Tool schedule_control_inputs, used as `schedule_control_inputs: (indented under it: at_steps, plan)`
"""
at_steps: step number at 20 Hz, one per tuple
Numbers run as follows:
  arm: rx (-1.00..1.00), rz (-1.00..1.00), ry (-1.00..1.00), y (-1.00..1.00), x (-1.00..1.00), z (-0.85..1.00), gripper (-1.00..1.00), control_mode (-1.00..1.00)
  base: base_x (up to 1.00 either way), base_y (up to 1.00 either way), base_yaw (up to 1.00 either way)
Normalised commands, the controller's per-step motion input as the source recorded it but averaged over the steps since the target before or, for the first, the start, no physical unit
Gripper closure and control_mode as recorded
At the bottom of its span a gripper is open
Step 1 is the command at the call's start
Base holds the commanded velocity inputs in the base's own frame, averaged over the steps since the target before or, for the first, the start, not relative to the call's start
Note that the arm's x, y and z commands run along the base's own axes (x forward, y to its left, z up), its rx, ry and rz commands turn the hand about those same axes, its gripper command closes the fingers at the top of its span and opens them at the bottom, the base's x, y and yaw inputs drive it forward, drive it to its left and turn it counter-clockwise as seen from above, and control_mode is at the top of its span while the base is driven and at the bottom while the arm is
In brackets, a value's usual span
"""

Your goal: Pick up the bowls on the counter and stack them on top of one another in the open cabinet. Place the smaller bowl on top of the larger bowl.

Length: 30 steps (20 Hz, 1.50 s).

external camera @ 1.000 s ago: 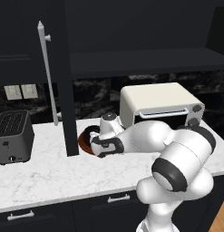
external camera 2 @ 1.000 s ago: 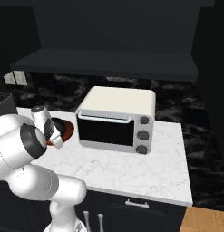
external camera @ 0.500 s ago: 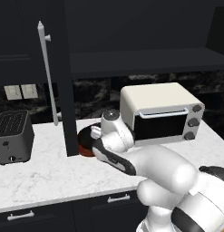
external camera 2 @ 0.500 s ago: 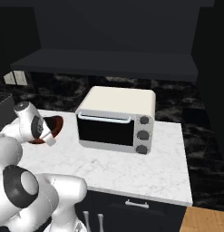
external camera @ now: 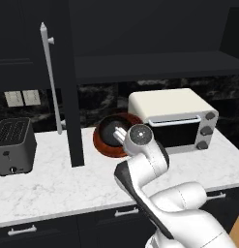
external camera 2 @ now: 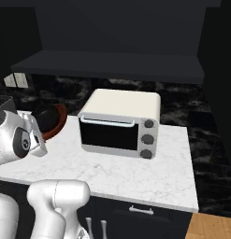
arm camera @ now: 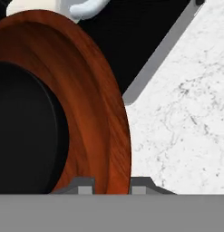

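My gripper (arm camera: 112, 186) is shut on the rim of the larger reddish-brown bowl (arm camera: 99, 99), with one fingertip on each side of the rim. The bowl (external camera: 105, 140) hangs tilted on edge above the white marble counter (external camera: 53, 184), just left of the toaster oven; its red rim (external camera 2: 61, 119) shows beside my hand. A black round area (arm camera: 22, 131) fills its middle, and I cannot tell whether that is the smaller black bowl. The open black cabinet has a dark shelf (external camera: 155, 65) above and its tall door with a pale bar handle (external camera: 50, 77) to the left.
A cream toaster oven (external camera: 174, 118) stands on the counter right of the bowl, also seen from the other side (external camera 2: 119, 123). A dark toaster (external camera: 13, 145) sits at the far left. The open door's edge (external camera: 75, 121) stands between toaster and bowl. Dark drawers run below the counter.
The reddish-brown bowl has left the counter, risen and tipped up on edge in my gripper. My hand has swung up and to the right with it.
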Motion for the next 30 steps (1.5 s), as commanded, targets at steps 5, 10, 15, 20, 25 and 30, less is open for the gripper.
schedule_control_inputs:
  at_steps: [5,10,15,20,25,30]
  plan:
    - [0.15,-0.3,-0.01,-0.2,-0.62,1.0,1.0,-1.0,0.0,0.0,0.0]
    - [0.18,-0.26,0.0,-0.22,-0.55,1.0,1.0,-1.0,0.0,0.0,0.0]
    - [0.22,-0.18,0.01,-0.37,-0.37,1.0,1.0,-1.0,0.0,0.0,0.0]
    - [0.25,0.01,0.01,-0.6,-0.02,1.0,1.0,-1.0,0.0,0.0,0.0]
    - [0.23,0.12,0.01,-0.49,0.02,0.88,1.0,-1.0,0.0,0.0,0.0]
    - [0.07,0.15,-0.01,-0.15,0.04,0.39,1.0,-1.0,0.0,0.0,0.0]
